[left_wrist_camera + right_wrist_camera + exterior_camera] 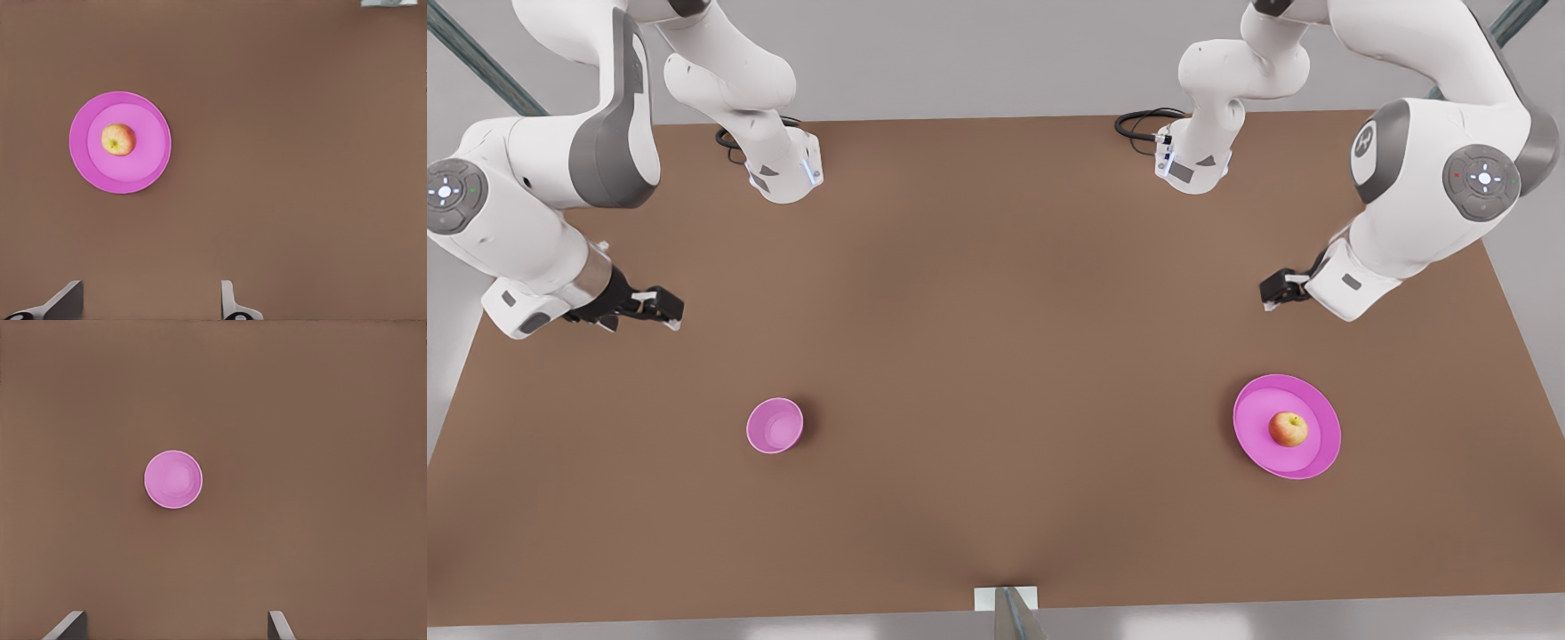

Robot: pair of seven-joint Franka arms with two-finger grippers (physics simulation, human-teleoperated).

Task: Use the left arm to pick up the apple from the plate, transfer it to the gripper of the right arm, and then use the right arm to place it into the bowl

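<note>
A red-orange apple (1288, 429) (118, 139) lies on the wide pink plate (1258, 402) (148, 162) at the front view's right. My left gripper (1274, 290) (148, 308) hovers high above the table, behind the plate, open and empty. The small deep pink bowl (775, 426) (173, 479) stands empty at the front view's left. My right gripper (665, 308) (175, 628) hangs behind and to the left of the bowl, also open with nothing between its fingers.
Both arm bases (787, 169) (1193, 164) stand at the back of the brown table (996, 356), each with a black cable. A small white and grey fixture (1007, 604) sits at the table's front edge, midway between bowl and plate.
</note>
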